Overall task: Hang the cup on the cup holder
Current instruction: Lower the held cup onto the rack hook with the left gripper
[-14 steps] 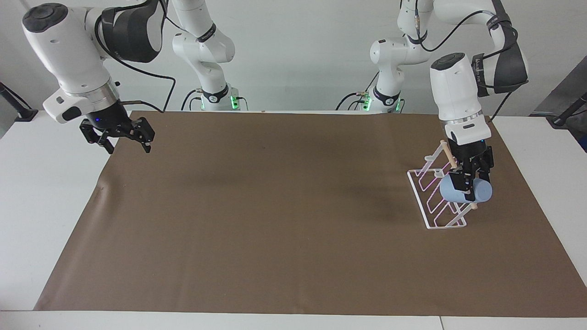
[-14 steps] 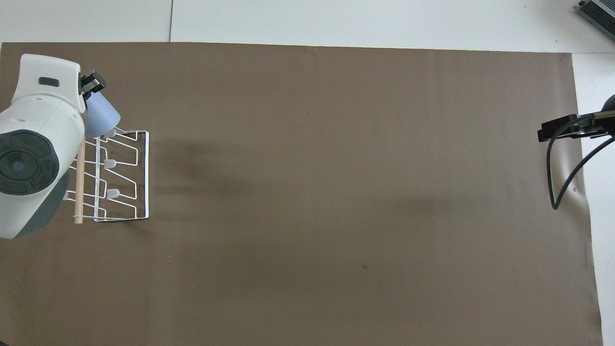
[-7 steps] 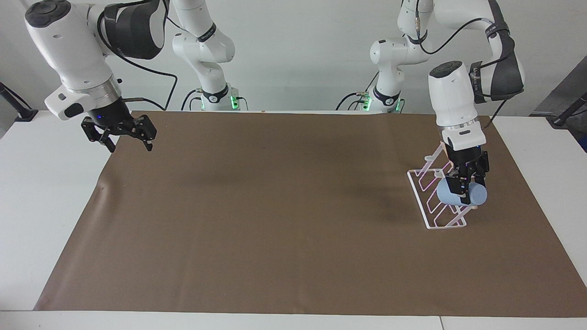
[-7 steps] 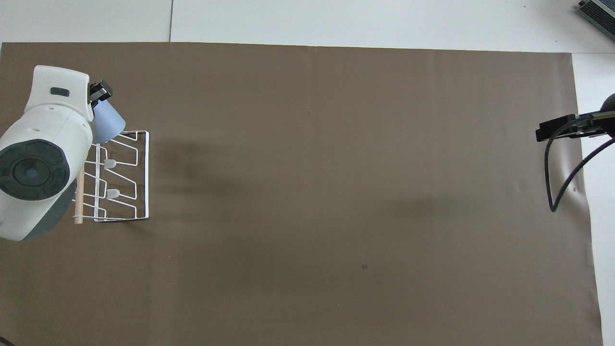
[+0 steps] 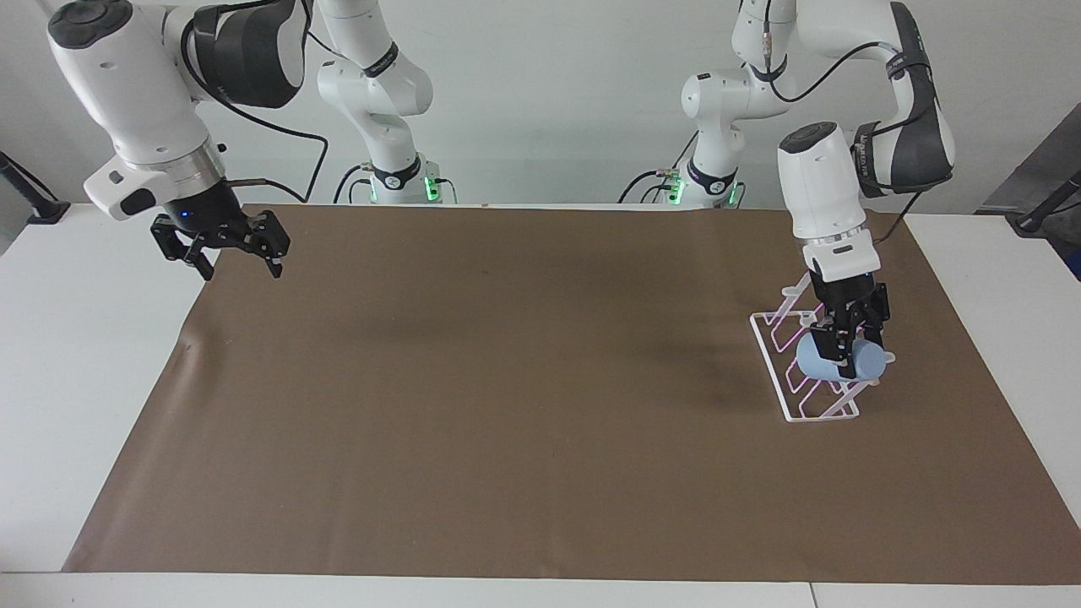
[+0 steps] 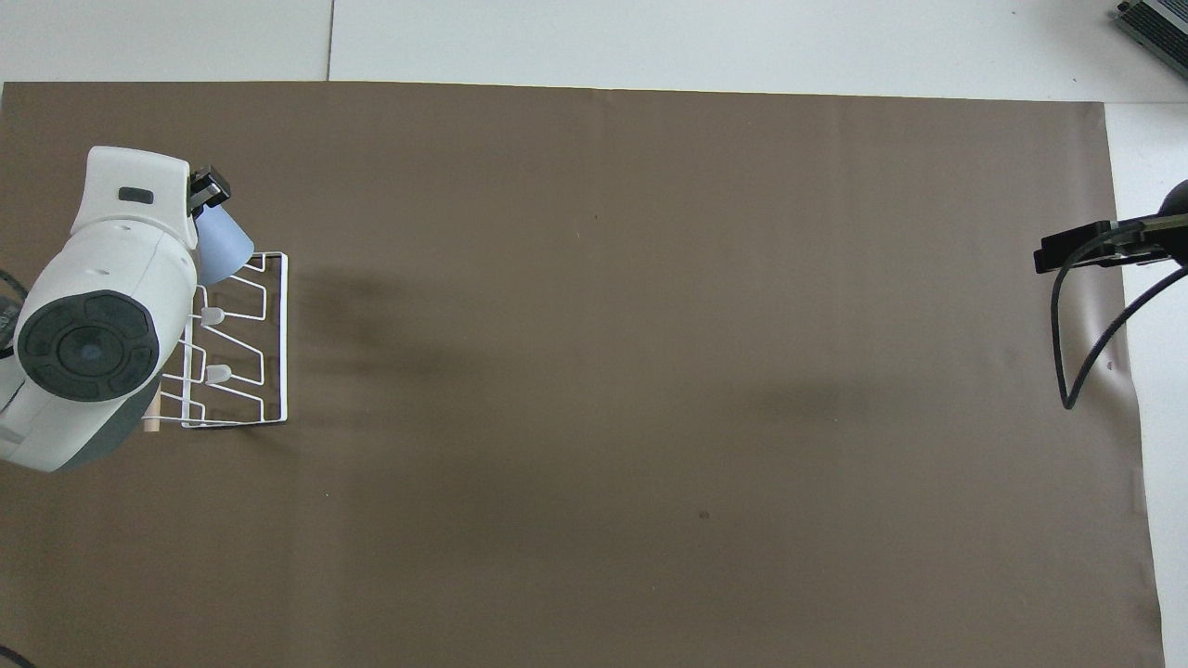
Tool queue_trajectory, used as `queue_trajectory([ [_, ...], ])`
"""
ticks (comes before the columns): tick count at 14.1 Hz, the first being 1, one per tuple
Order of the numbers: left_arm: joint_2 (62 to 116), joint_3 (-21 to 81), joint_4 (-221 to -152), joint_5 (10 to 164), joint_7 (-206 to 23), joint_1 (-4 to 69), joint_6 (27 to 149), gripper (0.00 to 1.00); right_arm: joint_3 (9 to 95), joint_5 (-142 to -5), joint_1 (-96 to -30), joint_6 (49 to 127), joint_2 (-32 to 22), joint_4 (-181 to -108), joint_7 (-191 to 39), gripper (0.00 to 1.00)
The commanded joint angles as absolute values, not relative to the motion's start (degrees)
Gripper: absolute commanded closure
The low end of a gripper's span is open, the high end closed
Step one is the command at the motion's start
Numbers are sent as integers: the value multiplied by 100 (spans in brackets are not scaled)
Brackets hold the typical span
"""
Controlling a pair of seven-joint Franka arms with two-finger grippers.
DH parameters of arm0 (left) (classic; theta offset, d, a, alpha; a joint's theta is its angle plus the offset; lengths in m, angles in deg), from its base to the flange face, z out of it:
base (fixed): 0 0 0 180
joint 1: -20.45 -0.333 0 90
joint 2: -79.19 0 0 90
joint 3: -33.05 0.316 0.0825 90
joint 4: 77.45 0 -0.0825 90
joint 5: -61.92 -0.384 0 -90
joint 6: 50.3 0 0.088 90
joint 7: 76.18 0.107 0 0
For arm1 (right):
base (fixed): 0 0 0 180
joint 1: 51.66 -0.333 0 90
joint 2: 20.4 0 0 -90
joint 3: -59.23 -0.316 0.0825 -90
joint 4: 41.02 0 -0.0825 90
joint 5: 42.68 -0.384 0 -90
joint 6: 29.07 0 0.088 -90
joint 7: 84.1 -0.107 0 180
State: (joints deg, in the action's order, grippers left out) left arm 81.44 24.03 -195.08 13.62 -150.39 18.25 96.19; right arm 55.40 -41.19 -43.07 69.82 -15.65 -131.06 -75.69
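The light-blue cup (image 5: pixel 813 364) lies on its side in my left gripper (image 5: pixel 847 359), which is shut on it. The cup is over the end of the white wire cup holder (image 5: pixel 764 333) that is farther from the robots. Its wide mouth points toward the slanted pegs, as the overhead view shows (image 6: pixel 225 256). I cannot tell whether a peg is inside the cup. The left arm hides the holder's wooden dowel and part of its frame (image 6: pixel 285 334). My right gripper (image 5: pixel 241 272) is open and empty, and waits above the mat's edge at the right arm's end.
A brown mat (image 5: pixel 507 405) covers most of the white table (image 5: pixel 76 355). A black cable (image 6: pixel 1081 343) hangs from the right arm over the mat's edge.
My left gripper has moved the cup lower and closer in over the cup holder's pegs. My right gripper has risen slightly.
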Motion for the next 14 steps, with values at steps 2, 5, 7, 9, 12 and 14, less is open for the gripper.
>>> queue_trajectory([
  [2, 8007, 2382, -19742, 1183, -15194, 1728, 9762, 100, 5501, -4092, -4278, 6963, -1697, -13251, -7663, 0],
  [5, 7946, 2382, -19847, 1174, -15194, 1728, 9762, 100, 5501, -4092, -4278, 6963, -1697, -13251, -7663, 0],
  [7, 7928, 2382, -19874, 1130, -15316, 1728, 9762, 100, 5501, -4092, -4278, 6963, -1697, -13251, -7663, 0],
  [9, 7937, 2374, -19874, 1121, -15352, 1728, 9762, 45, 5501, -4092, -4278, 6963, -1697, -13251, -7663, 0],
  [12, 7946, 2373, -19822, 1130, -15352, 1728, 9762, 0, 5501, -4092, -4278, 6963, -1697, -13251, -7663, 0],
  [14, 7981, 2373, -19751, 1130, -15344, 1728, 9744, 0, 5501, -4092, -4278, 6963, -1697, -13251, -7663, 0],
])
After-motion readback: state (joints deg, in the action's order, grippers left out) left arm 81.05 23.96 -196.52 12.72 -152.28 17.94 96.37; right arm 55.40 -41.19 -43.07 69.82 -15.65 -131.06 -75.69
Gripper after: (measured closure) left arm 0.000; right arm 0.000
